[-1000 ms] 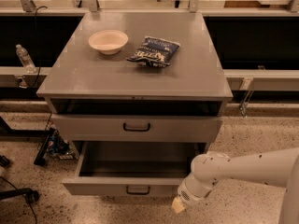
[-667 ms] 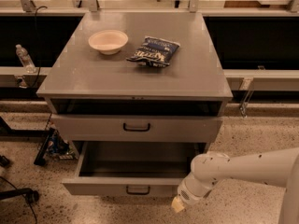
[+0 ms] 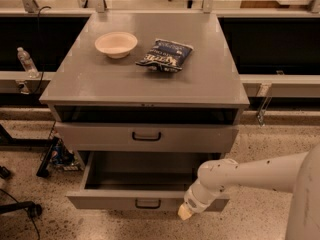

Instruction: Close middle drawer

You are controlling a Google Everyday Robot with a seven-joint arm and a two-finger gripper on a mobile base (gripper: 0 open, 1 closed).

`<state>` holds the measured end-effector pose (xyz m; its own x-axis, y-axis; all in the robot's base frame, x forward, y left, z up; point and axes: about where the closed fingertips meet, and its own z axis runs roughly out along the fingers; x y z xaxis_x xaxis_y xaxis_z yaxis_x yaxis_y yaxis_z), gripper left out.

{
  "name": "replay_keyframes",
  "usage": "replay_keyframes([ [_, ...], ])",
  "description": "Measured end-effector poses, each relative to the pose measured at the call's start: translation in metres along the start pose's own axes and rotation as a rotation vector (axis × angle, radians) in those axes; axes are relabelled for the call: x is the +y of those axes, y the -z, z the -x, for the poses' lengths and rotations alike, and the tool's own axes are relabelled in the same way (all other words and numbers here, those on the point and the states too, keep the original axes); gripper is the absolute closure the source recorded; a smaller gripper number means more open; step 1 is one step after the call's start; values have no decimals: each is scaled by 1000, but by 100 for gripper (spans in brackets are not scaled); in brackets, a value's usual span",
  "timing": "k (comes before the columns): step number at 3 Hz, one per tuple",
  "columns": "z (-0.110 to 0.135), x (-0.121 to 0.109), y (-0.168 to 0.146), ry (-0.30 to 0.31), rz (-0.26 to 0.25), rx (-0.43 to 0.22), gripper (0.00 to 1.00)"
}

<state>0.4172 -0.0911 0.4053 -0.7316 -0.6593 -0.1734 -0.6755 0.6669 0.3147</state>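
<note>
Only the arm has visibly moved since the earlier frame: the gripper [image 3: 185,212] hangs slightly further left, low in front of the right part of the middle drawer [image 3: 107,200], and that drawer is pulled out just as far; whether the gripper is open or closed cannot be told, since only its pale tip shows below the white arm [image 3: 250,174] that reaches in from the right; it seems to touch the front panel, though the view does not settle that. Two drawers are in sight on the one grey cabinet [image 3: 200,86]: the middle drawer, wide open with its dark inside showing and one small black handle [image 3: 148,203] at the centre of its low front; and above it one taller-fronted upper drawer [image 3: 100,136] with one larger black handle [image 3: 146,136], under a dark gap beneath the top. On the cabinet top lie two things, near each other but apart: one pale bowl [image 3: 116,44] to the left, upright; one dark blue chip bag [image 3: 165,55] to its right, lying flat. One water bottle [image 3: 25,62] stands on the ledge at far left.
</note>
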Motion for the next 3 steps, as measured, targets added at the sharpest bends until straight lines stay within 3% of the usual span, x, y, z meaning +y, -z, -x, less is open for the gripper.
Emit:
replay_keyframes([
  [1, 16, -7, -2, 28, -18, -25, 100],
  [2, 46, -24, 5, 60, -78, -75, 100],
  [3, 52, -28, 6, 63, -94, -87, 100],
])
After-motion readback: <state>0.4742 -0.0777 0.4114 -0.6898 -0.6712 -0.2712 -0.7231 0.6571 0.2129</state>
